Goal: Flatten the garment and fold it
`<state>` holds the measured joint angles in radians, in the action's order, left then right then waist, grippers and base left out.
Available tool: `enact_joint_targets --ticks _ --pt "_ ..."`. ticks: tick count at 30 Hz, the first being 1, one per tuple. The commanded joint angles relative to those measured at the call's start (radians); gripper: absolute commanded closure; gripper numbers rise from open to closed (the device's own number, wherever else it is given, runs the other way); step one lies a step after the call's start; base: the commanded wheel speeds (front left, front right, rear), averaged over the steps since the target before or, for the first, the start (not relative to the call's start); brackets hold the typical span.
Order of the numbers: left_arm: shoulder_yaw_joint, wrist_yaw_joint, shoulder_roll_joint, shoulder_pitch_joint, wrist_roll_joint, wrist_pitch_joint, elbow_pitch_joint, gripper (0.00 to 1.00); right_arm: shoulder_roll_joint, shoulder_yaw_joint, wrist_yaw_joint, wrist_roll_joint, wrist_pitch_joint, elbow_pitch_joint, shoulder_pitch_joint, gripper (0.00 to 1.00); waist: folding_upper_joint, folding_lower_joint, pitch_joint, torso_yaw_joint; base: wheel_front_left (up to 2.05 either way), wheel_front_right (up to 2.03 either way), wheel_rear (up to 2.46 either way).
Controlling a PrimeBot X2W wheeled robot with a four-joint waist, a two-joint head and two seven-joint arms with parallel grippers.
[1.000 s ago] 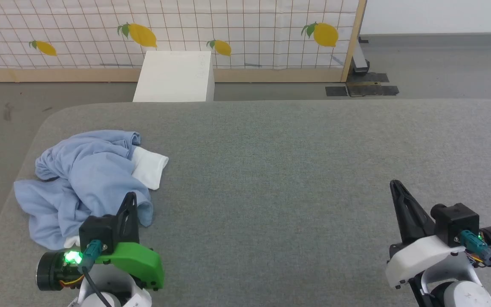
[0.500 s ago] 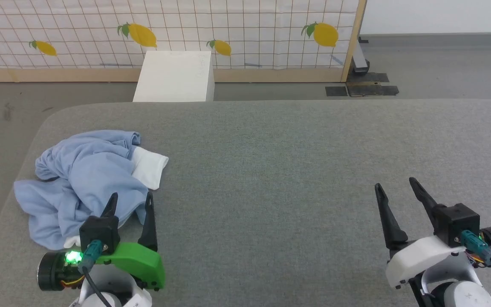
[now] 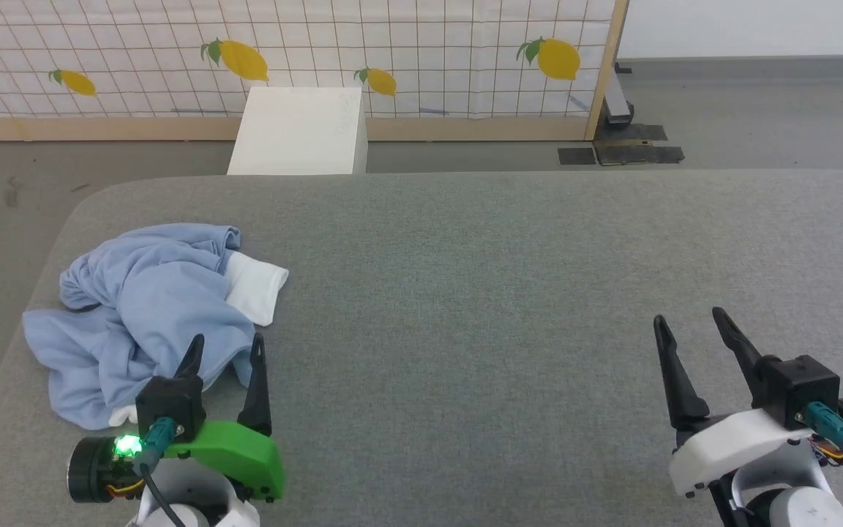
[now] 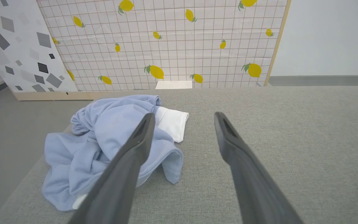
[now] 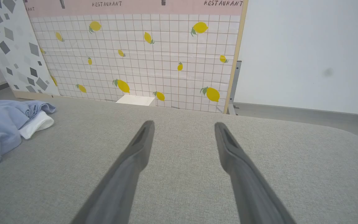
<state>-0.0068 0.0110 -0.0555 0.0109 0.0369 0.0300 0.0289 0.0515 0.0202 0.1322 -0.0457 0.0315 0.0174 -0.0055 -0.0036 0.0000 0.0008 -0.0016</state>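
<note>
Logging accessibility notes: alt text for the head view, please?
A crumpled light blue garment with a white part lies at the left end of a grey padded surface. The open left gripper points at its near edge; the open right gripper is far right, away from it. A lemon-print screen stands behind.

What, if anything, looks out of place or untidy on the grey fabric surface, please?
The light blue knit T-shirt lies crumpled in a heap near the left edge of the grey fabric surface, its white part bunched at the right side. Nothing looks spilled or damaged.
</note>
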Motion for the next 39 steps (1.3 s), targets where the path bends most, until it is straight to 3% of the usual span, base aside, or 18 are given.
enact_joint_targets --ticks 1,39 --pt "0.000 0.008 -0.004 -0.009 0.012 0.013 0.006 0.00 0.000 0.005 0.000 -0.011 0.011 0.004 0.018 0.00 0.0005 0.0000 0.000 0.000 0.00 0.00 0.00" --pt "-0.006 0.022 -0.021 -0.014 0.069 0.092 0.067 0.00 -0.001 0.050 -0.001 -0.072 0.089 0.029 0.056 0.00 0.0017 0.0000 0.002 -0.003 0.00 0.00 0.00"
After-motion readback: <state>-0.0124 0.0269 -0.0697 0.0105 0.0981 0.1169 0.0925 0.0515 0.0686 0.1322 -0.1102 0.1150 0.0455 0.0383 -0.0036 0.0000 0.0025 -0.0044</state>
